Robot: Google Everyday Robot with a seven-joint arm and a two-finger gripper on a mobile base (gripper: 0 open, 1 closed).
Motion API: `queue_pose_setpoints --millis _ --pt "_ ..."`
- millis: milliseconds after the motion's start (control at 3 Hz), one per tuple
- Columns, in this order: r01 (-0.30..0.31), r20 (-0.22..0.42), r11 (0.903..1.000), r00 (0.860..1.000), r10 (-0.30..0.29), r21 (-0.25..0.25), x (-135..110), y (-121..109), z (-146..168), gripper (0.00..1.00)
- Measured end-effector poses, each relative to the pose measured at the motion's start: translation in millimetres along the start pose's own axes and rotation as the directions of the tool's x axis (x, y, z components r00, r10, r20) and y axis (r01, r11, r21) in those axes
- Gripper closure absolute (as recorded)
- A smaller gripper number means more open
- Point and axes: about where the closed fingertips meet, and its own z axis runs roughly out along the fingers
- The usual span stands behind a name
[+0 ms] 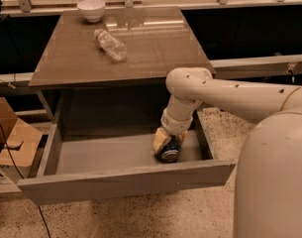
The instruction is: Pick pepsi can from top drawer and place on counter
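Down inside the open top drawer [106,155], near its right-hand wall and close behind the front panel, the gripper [170,142] sits directly over the pepsi can [169,154], with the pale arm [225,95] reaching in from the right and bending down past the counter's front edge. The can appears to lie on its side on the grey drawer floor, 1 silver end turned toward the camera, and the gripper is in contact with it or very nearly so; whether the gripper has closed on the can or merely straddles it cannot be told from this view. As for progress, the drawer is already pulled fully out and the reach into it is done, so the task looks to be at the grasping step, roughly the first half. Nothing shows the can lifted: it looks level with the drawer floor. What remains, by this judgement, is to secure the hold, raise the can clear of the drawer walls and front, carry it up past the counter [150,53] edge, and set it down on the glossy top. That surface already holds 2 other things, a clear plastic bottle [111,44] lying on its side and a white bowl [91,9] at the far edge.
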Motion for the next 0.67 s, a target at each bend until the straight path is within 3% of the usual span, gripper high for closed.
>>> queue_pose_setpoints --millis 333,667 --pt "0.009 0.049 0.9999 0.999 -0.010 0.011 -2.9 5.9 -15.4 0.64" --pt "0.011 0.132 0.9996 0.991 -0.007 -0.028 -4.8 13.5 -38.1 0.88"
